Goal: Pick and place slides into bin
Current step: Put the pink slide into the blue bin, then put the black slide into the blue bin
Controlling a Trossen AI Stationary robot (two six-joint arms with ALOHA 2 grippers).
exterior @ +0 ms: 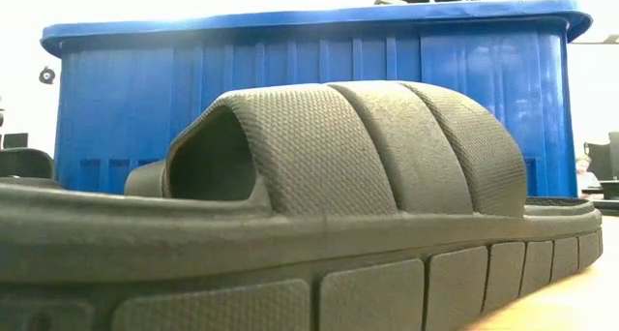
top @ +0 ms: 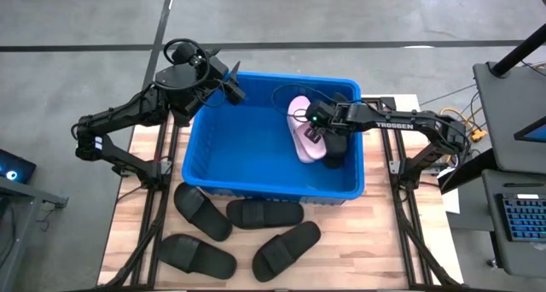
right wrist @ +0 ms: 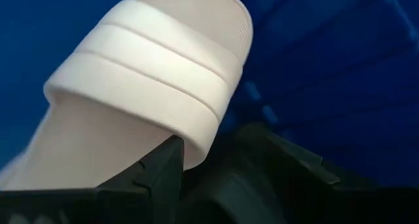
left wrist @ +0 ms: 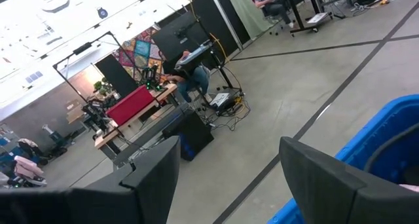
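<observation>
The blue bin (top: 269,185) stands mid-table and also shows in the low view (exterior: 116,99). The light pink slide (top: 300,130) lies inside it near its right wall, strap up (right wrist: 150,73). My right gripper (top: 320,128) is low inside the bin right beside the pink slide, fingers apart (right wrist: 219,149). A dark shape (right wrist: 262,178) lies between and below its fingers; what it is does not show. Several black slides (top: 203,211) (top: 264,213) (top: 286,248) lie flat on the table in front of the bin. My left gripper (top: 232,85) is open and empty above the bin's far left corner. My right gripper has one fingertip (right wrist: 167,162) at the lower edge of the pink slide's strap (right wrist: 196,142); whether it touches, I cannot tell. The other finger (right wrist: 288,155) stands clear of the slide. The slide rests inside the bin.
One black slide (exterior: 338,176) lies close in front of the low camera and hides most of the table there. The bin's left half (top: 230,147) is bare blue floor. Bare wood (top: 384,249) shows at the table's near right. A desk with a keyboard (top: 516,215) stands beyond the right edge.
</observation>
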